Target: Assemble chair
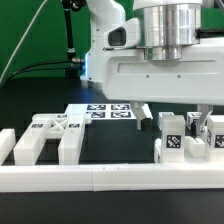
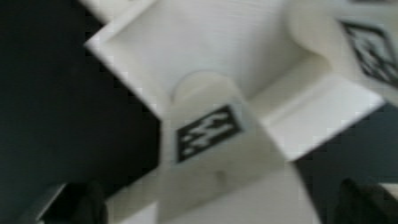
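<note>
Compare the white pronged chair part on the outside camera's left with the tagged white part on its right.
The pronged part lies low and flat, tags facing up; the tagged part stands taller, its tag facing the camera. The pronged part lies clear of the arm; the tagged part sits under the open tool. Both are white plastic with black-and-white tags.
</note>
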